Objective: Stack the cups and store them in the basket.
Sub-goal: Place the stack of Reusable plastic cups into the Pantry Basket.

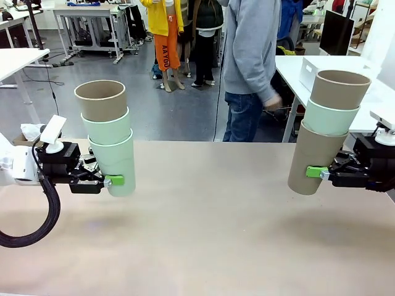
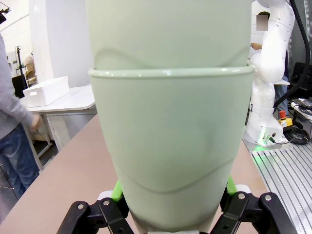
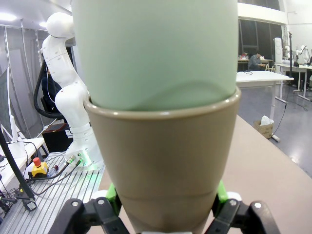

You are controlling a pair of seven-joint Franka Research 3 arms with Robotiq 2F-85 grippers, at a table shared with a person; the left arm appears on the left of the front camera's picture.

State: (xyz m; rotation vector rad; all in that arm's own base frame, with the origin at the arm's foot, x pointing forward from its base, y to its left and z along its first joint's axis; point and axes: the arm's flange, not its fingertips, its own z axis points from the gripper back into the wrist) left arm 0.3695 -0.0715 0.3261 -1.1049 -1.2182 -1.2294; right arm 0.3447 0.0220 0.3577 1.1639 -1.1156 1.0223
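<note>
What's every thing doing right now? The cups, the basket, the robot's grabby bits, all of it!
Left stack: three cups nested, brown above two mint, held in the air, leaning.
Right stack: three cups nested, brown, mint, brown, held in the air, leaning.
Left end effector: shut on the left stack's bottom cup.
Right end effector: shut on the right stack's bottom cup.
Basket: upright on a white table, away from both stacks.
</note>
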